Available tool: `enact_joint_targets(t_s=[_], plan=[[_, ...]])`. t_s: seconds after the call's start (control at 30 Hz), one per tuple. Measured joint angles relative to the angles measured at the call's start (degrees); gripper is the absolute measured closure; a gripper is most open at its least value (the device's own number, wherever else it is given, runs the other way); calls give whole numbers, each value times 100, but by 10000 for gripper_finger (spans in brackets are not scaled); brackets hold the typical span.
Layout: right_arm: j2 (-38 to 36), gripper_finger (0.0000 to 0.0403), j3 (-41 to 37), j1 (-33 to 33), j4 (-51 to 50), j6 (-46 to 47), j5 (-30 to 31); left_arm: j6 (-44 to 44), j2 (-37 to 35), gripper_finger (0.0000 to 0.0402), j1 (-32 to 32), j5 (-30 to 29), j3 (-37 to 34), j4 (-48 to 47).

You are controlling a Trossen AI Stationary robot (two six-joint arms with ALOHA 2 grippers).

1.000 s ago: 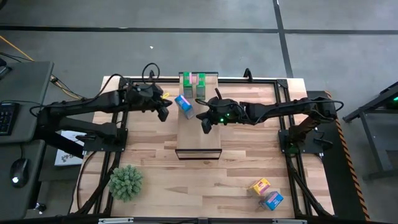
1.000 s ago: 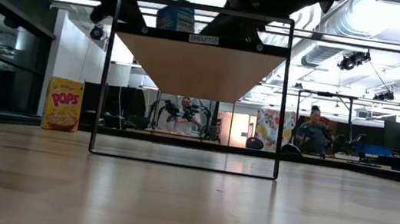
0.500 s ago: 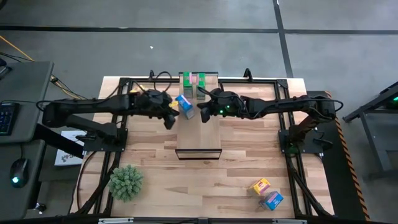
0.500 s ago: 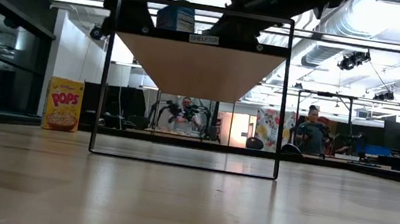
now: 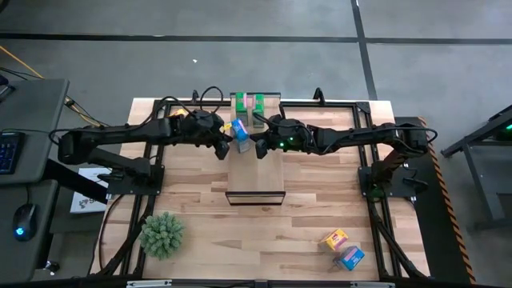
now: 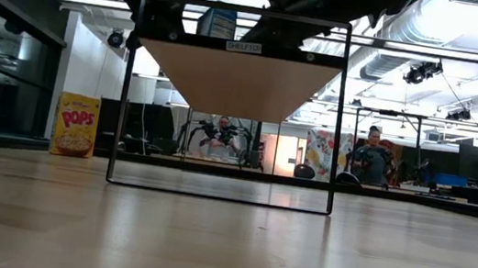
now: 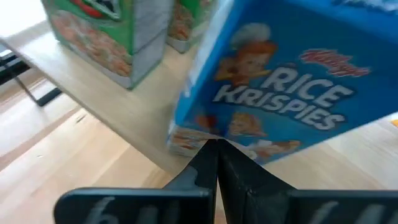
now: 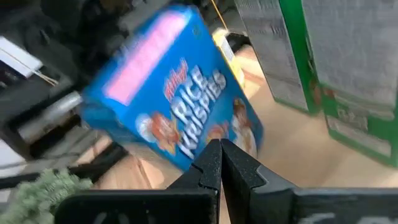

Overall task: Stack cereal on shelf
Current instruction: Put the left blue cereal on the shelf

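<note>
The shelf (image 5: 256,172) is a pale plank raised on a black wire frame (image 6: 124,91). Two green cereal boxes (image 5: 248,102) stand on their bases at its far end. A blue Rice Krispies box (image 5: 238,130) stands on the shelf just in front of them, and also shows in the low view (image 6: 218,23). My left gripper (image 5: 227,144) is shut at the box's left side. My right gripper (image 5: 258,146) is shut at its right side. A yellow-orange box (image 5: 334,238) and a blue box (image 5: 350,257) lie on the table at the near right. My left gripper's shut fingertips (image 7: 211,155) meet the blue box at the lower edge (image 7: 208,134) of its printed face, coming level from the table's left. The box's base is on the shelf. My right gripper's shut fingertips (image 8: 214,158) meet the lower part (image 8: 208,134) of the box's other printed face, coming level from the table's right. The box looks tilted in this view.
A spiky green plant ball (image 5: 162,234) sits at the table's near left. The near half of the shelf (image 5: 256,188) is bare wood. In the low view a POPS box (image 6: 76,125) and people (image 6: 372,156) show in the room behind.
My left gripper has gone toward the table's right, up to the blue box. My right gripper has gone toward the far edge and left, up to the box's other side. The box has shifted a little toward the far end and turned slightly.
</note>
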Motion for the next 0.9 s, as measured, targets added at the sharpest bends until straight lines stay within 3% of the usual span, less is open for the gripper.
enact_joint_targets(t_s=[0.63, 0.9], plan=[[49, 403, -3, 181, 93, 238, -122, 375, 0, 401, 400, 173, 0, 607], [-90, 403, -3, 131, -217, -48, -263, 450, -264, 401, 487, 177, 0, 150]])
